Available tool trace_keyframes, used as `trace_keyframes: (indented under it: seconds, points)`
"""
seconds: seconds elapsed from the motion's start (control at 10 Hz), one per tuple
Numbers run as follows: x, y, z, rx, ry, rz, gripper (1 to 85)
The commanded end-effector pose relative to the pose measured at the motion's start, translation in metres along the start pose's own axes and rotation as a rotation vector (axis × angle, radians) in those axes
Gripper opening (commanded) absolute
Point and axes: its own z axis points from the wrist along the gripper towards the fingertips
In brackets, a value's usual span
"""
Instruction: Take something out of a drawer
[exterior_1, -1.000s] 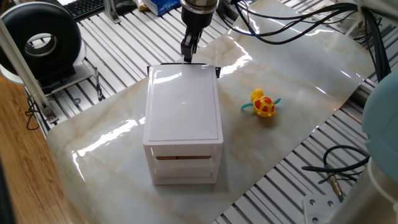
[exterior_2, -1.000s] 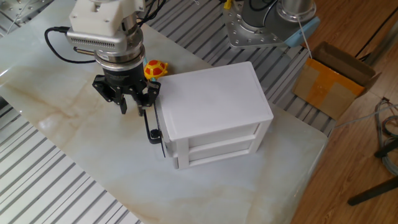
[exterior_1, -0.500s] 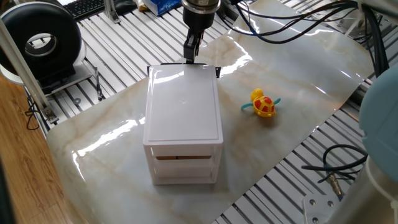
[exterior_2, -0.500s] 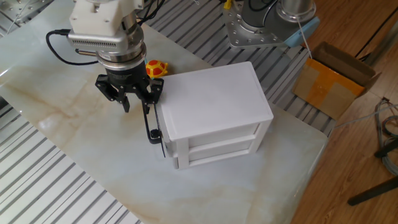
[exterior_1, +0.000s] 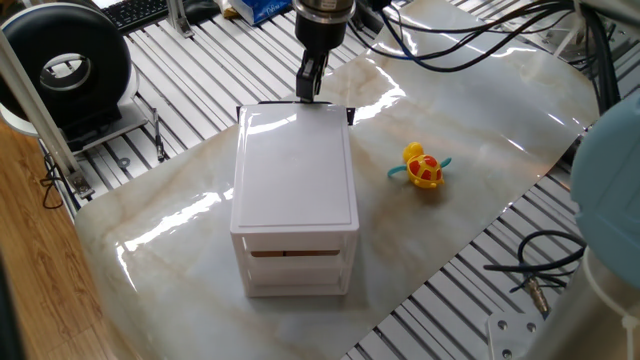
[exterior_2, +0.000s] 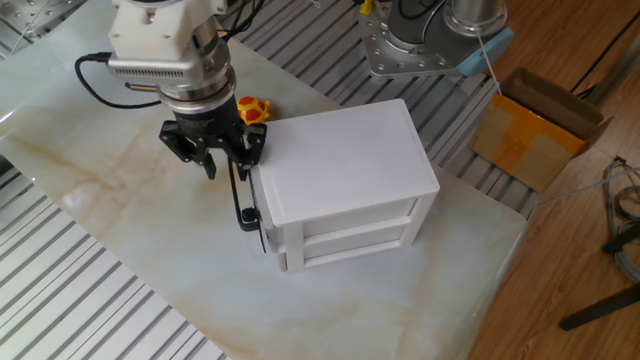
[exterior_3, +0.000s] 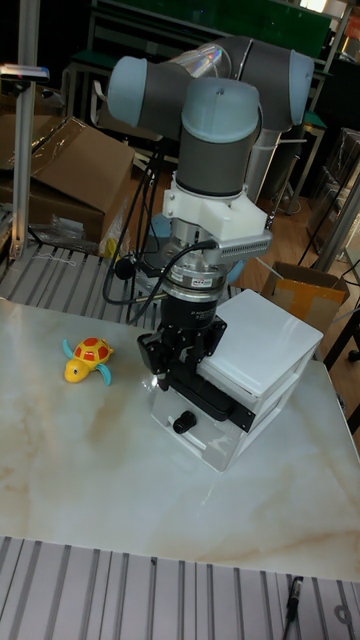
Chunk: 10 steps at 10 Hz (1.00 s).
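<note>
The white two-drawer cabinet (exterior_1: 295, 170) (exterior_2: 345, 160) (exterior_3: 265, 350) stands mid-table. Its front, with the black handle (exterior_2: 243, 205), faces my arm. The top drawer (exterior_2: 259, 195) sits flush or nearly flush with the cabinet body; black corner pieces (exterior_1: 349, 115) mark its front. My gripper (exterior_1: 309, 88) (exterior_2: 227, 170) (exterior_3: 185, 365) points straight down just above that front edge, over the handle. Its fingers (exterior_2: 210, 162) look spread apart with nothing held. The something is hidden inside the drawer.
A yellow-and-red toy turtle (exterior_1: 423, 167) (exterior_2: 250, 110) (exterior_3: 88, 358) lies on the marble sheet beside the cabinet. A black round device (exterior_1: 70, 65) stands off one corner. Cardboard boxes (exterior_2: 540, 125) (exterior_3: 70, 190) sit beyond the table, and cables (exterior_1: 540, 270) trail at the edge.
The gripper has shifted slightly toward the cabinet's front edge. The cabinet and the toy have not moved.
</note>
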Motion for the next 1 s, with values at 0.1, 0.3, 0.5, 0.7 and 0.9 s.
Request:
trace_keyframes:
  seconds: [0.1, 0.3, 0.5, 0.7, 0.9]
  points:
    - [-0.001, -0.012, 0.007, -0.009, 0.002, -0.039, 44.7]
    - [0.001, -0.027, 0.008, 0.001, 0.004, -0.070, 44.7]
    - [0.006, -0.038, 0.008, 0.041, 0.024, -0.095, 43.0]
    - [0.011, -0.044, 0.008, 0.058, 0.036, -0.115, 41.0]
    - [0.010, -0.033, 0.007, 0.029, 0.027, -0.088, 38.0]
